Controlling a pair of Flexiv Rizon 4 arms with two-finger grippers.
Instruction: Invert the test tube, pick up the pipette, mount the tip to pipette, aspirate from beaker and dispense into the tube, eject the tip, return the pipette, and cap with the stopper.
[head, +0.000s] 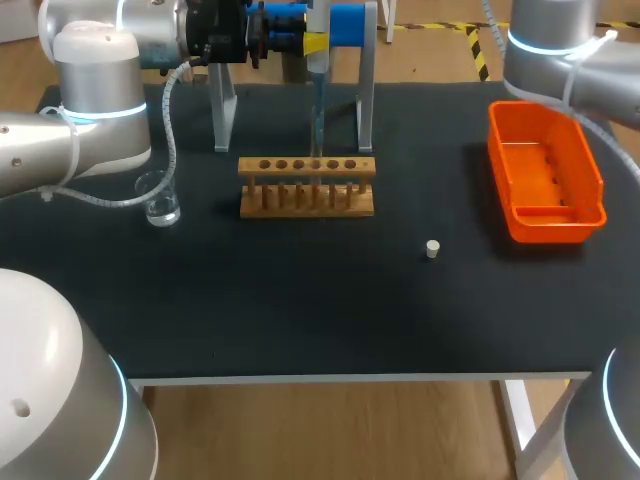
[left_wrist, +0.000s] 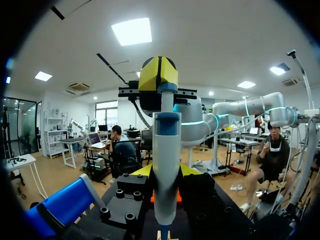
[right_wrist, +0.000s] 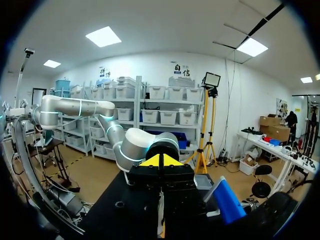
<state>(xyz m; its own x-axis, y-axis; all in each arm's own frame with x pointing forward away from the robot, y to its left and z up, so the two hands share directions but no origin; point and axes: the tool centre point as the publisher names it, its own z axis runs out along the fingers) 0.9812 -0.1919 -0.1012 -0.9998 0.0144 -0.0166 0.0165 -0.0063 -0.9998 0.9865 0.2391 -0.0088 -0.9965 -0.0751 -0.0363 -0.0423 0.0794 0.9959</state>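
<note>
Ok so going left to right: the beaker sits near the left edge of the worktop, with clear liquid in the bottom. Up at the back, my left claw is above the rack. From the wrist view its yellow tips sit on either side of the pipette, so I'd call it clamped on the body, with the pipette held upright over the rack. Just in front of the stand is the wooden rack. I honestly can't make out the tube in it, just something thin and clear around the middle holes. The stopper is lying loose on the worktop to the right of the rack, well apart from it, and the orange bin is over at the right side. My right claw is at the top of the pipette with its tips pressed together, holding nothing. So I reckon I'm on the dispense-into-the-tube step. The next move should be finishing the dispense, then lifting the tip straight up out of the tube and ejecting it.
</note>
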